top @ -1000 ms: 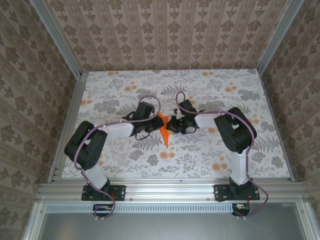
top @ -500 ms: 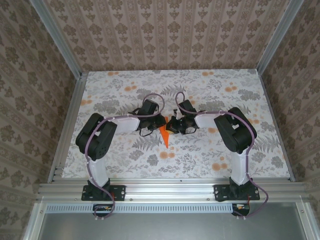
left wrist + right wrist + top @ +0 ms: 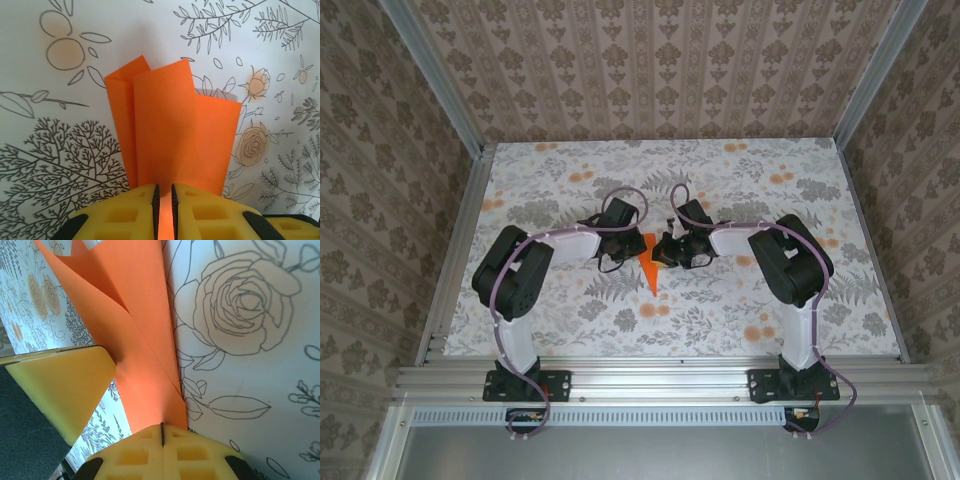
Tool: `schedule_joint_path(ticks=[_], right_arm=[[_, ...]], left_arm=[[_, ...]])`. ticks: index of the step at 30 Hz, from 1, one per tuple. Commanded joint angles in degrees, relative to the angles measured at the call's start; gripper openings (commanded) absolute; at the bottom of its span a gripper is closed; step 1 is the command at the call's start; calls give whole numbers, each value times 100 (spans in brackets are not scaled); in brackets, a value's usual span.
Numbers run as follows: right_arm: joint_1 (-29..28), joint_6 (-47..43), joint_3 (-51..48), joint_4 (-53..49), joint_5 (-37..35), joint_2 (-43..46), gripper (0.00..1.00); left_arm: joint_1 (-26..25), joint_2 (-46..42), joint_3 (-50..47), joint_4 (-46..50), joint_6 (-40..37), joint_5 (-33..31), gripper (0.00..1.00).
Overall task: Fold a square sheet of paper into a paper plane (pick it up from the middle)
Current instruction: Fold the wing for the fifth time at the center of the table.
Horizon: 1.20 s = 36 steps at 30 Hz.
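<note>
Since 1 second ago the left arm has drawn its elbow in toward the centre of the frame. Its pincer (image 3: 632, 243) has slid right, up against the paper (image 3: 649, 268). Less orange shows from above than before, because the wrist now covers the upper part. The right arm and its pincer (image 3: 662, 250) have not shifted.

From the left wrist, the left pincer (image 3: 163, 192) has its yellow fingers almost together with a strip of orange in the slit, but it is not gripping the paper (image 3: 180, 135). The paper rises toward the top of that frame in overlapping flaps with stepped upper edges. From the right wrist, the right pincer (image 3: 162, 432) is pressed shut to a thin line and rests on the paper (image 3: 135, 325). The paper runs toward the upper left of that frame with a long crease along it.

The paper sits at the centre of the desk (image 3: 770, 200), between the 2 pincers, with its narrow point toward the bottom of the frame. Whether that point touches the desk I cannot tell.

With both pincers now at it, the fold looks to be mid-way: the shape is already slim and pointed, but the flaps are loose. The next crease probably needs the 2 pincers to move together, since pulling apart could tear it
</note>
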State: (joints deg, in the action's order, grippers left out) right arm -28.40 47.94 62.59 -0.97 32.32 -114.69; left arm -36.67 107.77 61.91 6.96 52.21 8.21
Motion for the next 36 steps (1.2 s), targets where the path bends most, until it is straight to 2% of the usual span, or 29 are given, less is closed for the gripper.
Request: schedule_joint_path(ticks=[1, 6, 13, 20, 25, 30, 36], right_arm=[[-89, -84, -245, -1188, -509, -390, 5], [-79, -192, -110, -1222, -438, -289, 5], [-69, -509, 218, -1048, 47, 339, 6], [-330, -716, -105, -1027, 283, 723, 6], [-621, -546, -330, -859, 332, 665, 5], [-675, -417, -554, -683, 357, 492, 6], [-653, -560, -811, -1045, 158, 300, 5]], left_arm=[[28, 187, 139, 424, -96, -300, 17], [28, 318, 266, 505, -123, -208, 16], [11, 472, 243, 670, -45, -120, 12], [-15, 570, 244, 846, 121, -139, 10], [-25, 575, 261, 927, 220, -192, 9], [-25, 570, 278, 947, 264, -209, 8], [27, 548, 409, 969, 196, -196, 9]])
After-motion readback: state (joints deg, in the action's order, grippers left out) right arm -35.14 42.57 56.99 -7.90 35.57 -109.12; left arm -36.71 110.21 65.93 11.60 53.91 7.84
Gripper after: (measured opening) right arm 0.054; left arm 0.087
